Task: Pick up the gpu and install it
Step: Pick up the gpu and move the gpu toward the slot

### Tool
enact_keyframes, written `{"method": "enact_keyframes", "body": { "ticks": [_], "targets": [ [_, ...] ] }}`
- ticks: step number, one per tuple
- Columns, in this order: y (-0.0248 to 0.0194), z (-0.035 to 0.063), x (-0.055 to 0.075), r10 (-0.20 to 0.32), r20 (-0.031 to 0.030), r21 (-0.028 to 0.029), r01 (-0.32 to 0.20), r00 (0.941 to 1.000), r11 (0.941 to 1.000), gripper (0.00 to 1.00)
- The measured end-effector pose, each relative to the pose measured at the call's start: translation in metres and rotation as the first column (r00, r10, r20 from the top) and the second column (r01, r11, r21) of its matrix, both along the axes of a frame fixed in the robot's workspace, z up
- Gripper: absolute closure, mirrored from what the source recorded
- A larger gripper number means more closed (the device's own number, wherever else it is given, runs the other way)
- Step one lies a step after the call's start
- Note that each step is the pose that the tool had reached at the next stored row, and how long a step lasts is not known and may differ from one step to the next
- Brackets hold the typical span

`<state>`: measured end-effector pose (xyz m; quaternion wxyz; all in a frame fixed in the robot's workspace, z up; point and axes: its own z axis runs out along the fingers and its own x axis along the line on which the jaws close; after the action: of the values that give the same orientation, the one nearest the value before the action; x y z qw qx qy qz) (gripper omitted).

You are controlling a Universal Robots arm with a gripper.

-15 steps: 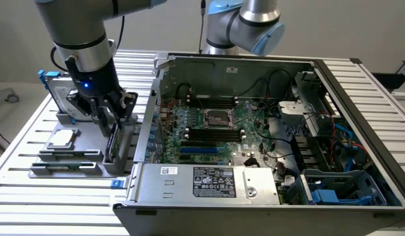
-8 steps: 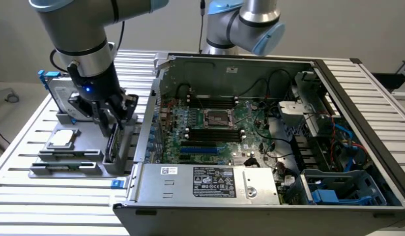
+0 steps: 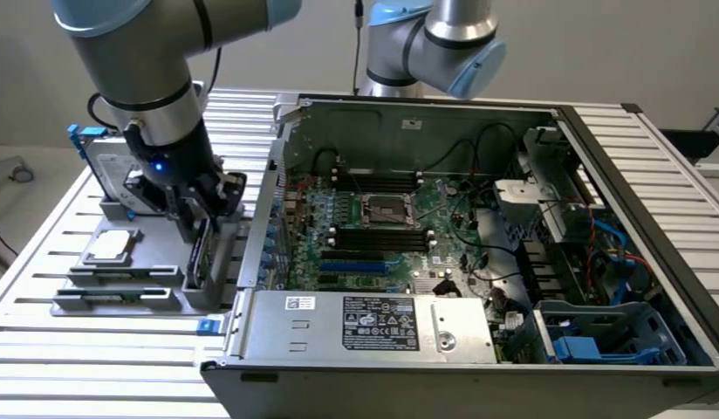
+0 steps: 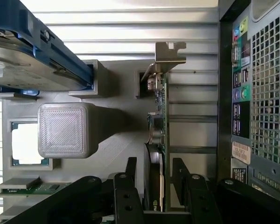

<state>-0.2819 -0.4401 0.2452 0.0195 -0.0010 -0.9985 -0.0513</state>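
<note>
Gpu [image 4: 154, 168] between spread fingers [image 4: 126, 196], arm [image 3: 161, 105] pointing down

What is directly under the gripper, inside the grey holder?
The gpu, standing on edge between the open fingers of the gripper, with its silver bracket at one end. Its lower edge, sunk into the grey holder, is hidden.

You have the open computer case [image 3: 418, 113] mid exterior view, power supply [image 3: 377, 327] at its six o'clock; at nine o'clock a grey holder [image 3: 150, 272] carries the blue-railed hard drive [image 3: 101, 166] and a CPU chip [image 3: 112, 246].
</note>
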Motion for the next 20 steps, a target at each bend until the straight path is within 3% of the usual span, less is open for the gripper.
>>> {"method": "enact_keyframes", "body": {
  "ticks": [6, 20],
  "targets": [
    [-0.0001, -0.0028, 0.0011, 0.009, -0.0075, -0.0001, -0.009, 0.9999, 1.0000, 0.56],
    [-0.0001, -0.0060, 0.0022, 0.016, -0.0107, -0.0052, -0.016, 0.9998, 0.9999, 0.56]
  ]
}}
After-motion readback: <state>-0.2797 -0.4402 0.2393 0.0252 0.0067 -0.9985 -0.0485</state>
